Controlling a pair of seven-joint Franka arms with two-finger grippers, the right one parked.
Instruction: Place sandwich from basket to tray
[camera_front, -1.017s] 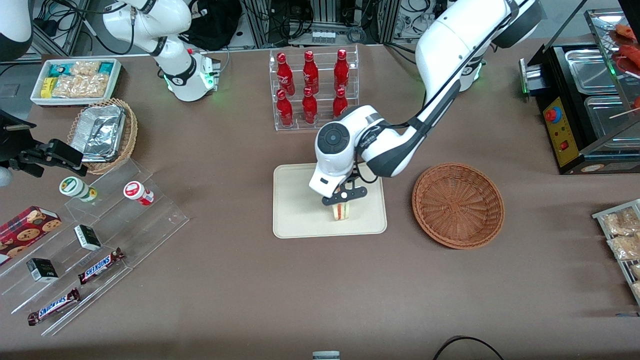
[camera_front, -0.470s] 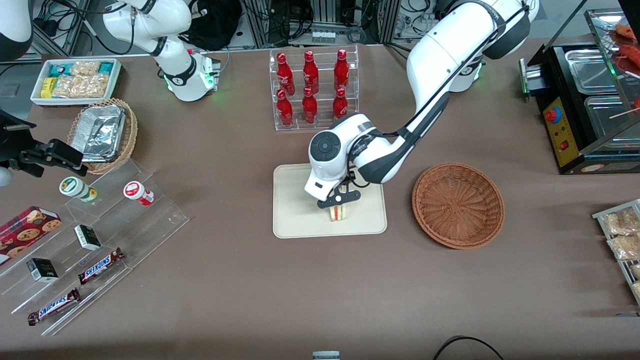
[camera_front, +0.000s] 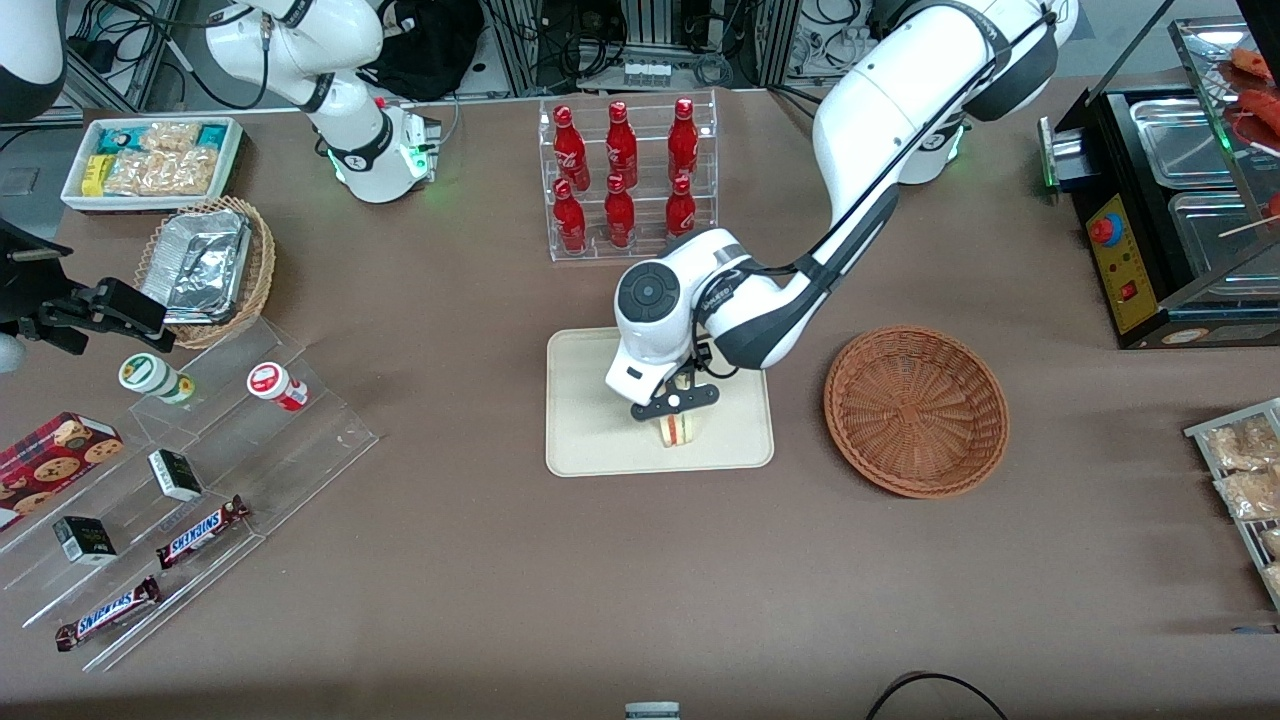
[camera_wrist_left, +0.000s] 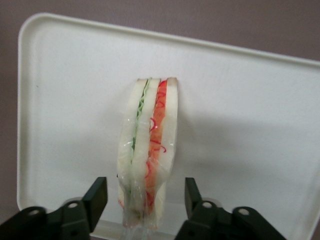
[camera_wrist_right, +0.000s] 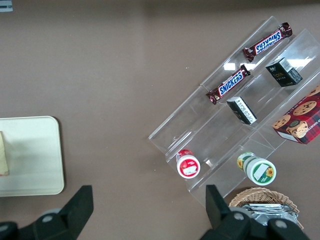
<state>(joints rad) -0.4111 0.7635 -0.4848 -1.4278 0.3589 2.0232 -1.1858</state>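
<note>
The sandwich (camera_front: 678, 430) stands on edge on the cream tray (camera_front: 590, 420), about in the middle of it. My gripper (camera_front: 675, 403) hangs straight over it and is open. In the left wrist view the sandwich (camera_wrist_left: 150, 145) shows its green and red filling under clear wrap, and the two black fingers (camera_wrist_left: 97, 196) flank it with a gap on each side, gripper (camera_wrist_left: 146, 192) centred on it. The reddish-brown basket (camera_front: 915, 410) sits empty beside the tray (camera_wrist_left: 240, 100), toward the working arm's end.
A clear rack of red bottles (camera_front: 625, 175) stands farther from the front camera than the tray. A stepped acrylic shelf (camera_front: 180, 470) with snacks, a tan basket with foil (camera_front: 205, 265) and a white snack bin (camera_front: 150, 160) lie toward the parked arm's end. A black food warmer (camera_front: 1170, 200) sits at the working arm's end.
The gripper carried the sandwich a little toward the parked arm's end and lower onto the tray. Its fingers now stand apart from the sandwich.
</note>
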